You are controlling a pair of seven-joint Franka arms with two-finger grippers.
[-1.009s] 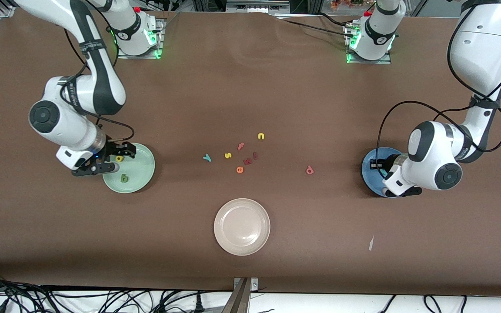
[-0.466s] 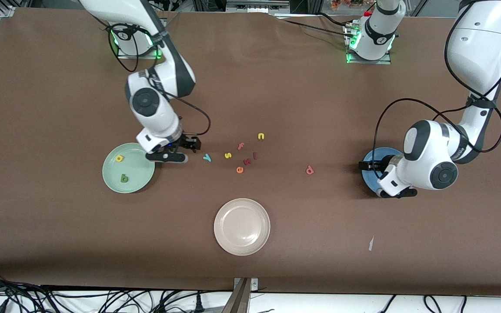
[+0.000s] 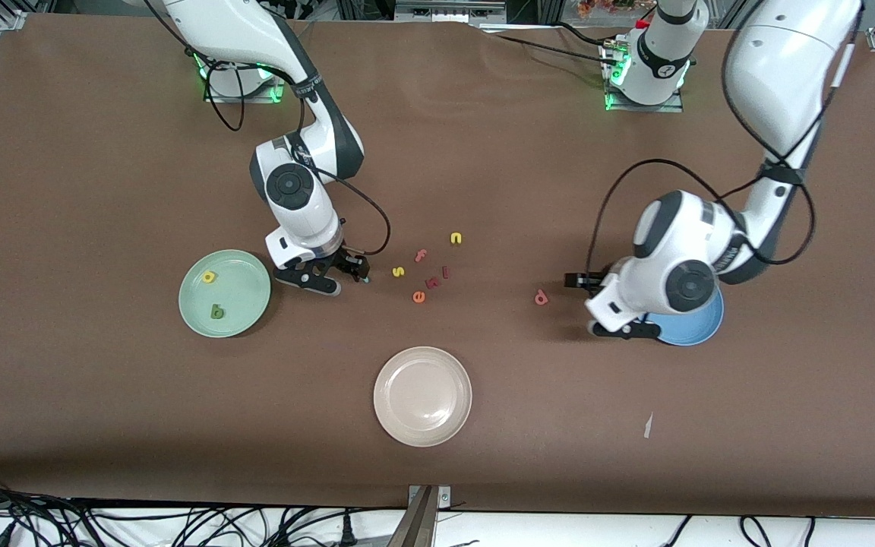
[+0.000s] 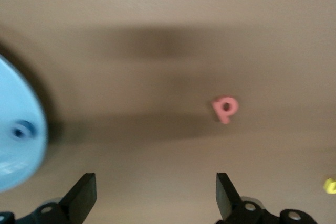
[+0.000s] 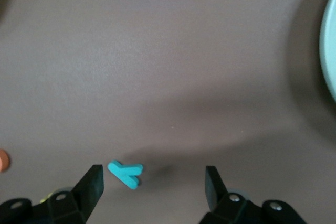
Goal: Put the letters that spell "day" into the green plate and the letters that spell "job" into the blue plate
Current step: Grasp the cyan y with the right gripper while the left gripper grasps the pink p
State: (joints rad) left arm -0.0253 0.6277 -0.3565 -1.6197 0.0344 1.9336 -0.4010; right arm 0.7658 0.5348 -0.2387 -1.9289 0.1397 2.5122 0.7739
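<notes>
The green plate (image 3: 244,295) holds the yellow a (image 3: 209,277) and the dark green d (image 3: 216,311). My right gripper (image 3: 342,278) hangs open low over the table beside that plate. The teal y (image 5: 126,173) lies between its fingers (image 5: 153,174), close to one of them. The blue plate (image 3: 699,327) is partly under the left arm, and the blue o (image 4: 22,129) lies in it. My left gripper (image 3: 588,305) is open and empty (image 4: 156,182), between the blue plate (image 4: 16,145) and the pinkish-red b (image 3: 541,298), which lies just ahead of it (image 4: 226,109). No j shows.
Loose letters lie mid-table: yellow s (image 3: 398,271), pink f (image 3: 421,255), yellow n (image 3: 456,238), orange e (image 3: 418,296) and two dark red ones (image 3: 437,278). A beige plate (image 3: 422,395) sits nearer the camera. A white scrap (image 3: 648,425) lies toward the left arm's end.
The right gripper left the yellow a in the green plate and swung over to the teal y. The left gripper opened over the blue plate and moved toward the pinkish-red b.
</notes>
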